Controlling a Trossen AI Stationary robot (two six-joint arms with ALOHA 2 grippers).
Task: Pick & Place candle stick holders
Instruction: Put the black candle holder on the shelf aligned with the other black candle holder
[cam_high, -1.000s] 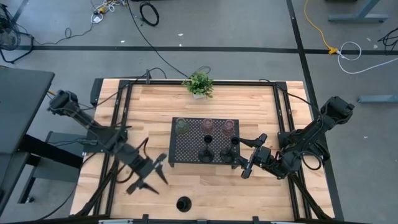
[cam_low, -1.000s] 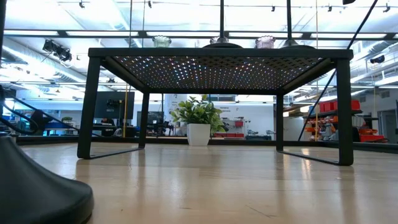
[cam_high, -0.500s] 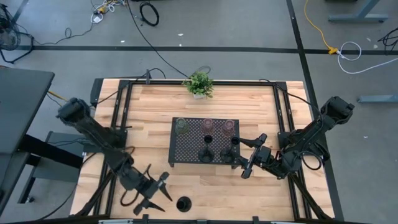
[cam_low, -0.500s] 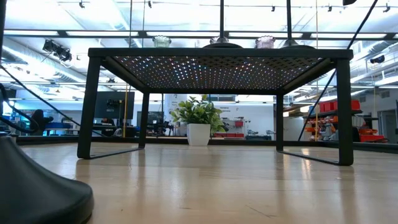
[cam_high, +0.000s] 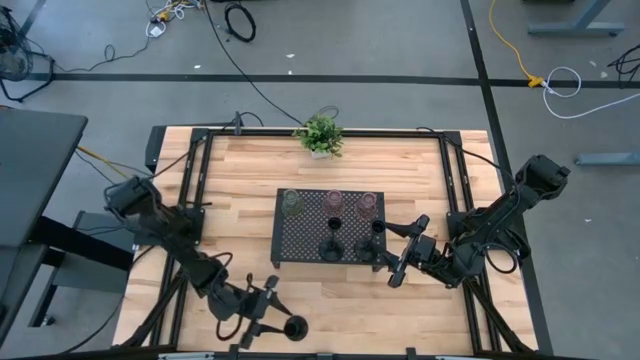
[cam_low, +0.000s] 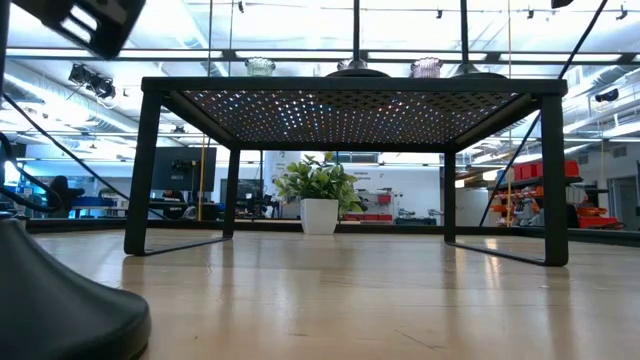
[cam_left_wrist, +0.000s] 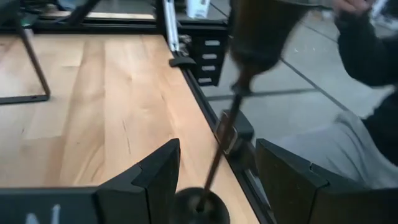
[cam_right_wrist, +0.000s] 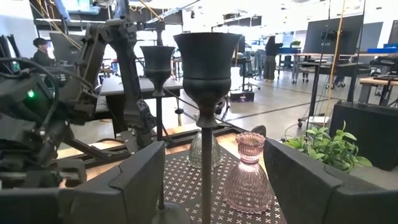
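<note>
A black candle stick holder (cam_high: 294, 327) stood alone on the wood at the table's near edge, its cone base close to the rim. The left gripper (cam_high: 262, 309) sat beside it with its fingers spread to either side of the thin stem, not pressing it; the left wrist view showed that stem (cam_left_wrist: 225, 127) rising between the two dark fingers (cam_left_wrist: 155, 171), with the table's black frame rail and the floor just beyond. Little wood lay between this holder and the edge, while a wide bare strip ran between it and the tray.

The other five holders stood on the black perforated tray (cam_high: 300, 240) at mid table: a greenish glass holder (cam_high: 291, 203) and two pinkish glass holders (cam_high: 335, 202) along the far side, two black holders (cam_high: 330, 247) along the near side. The right gripper (cam_high: 392, 258) waited at the tray's right end, its fingers spread wide, flanking a tall black holder (cam_right_wrist: 206, 68) without touching it in the right wrist view.

The low view showed the tray to be a raised stand on legs (cam_low: 141, 170), with open room beneath. A potted plant (cam_high: 320, 134) stood at the far edge.
</note>
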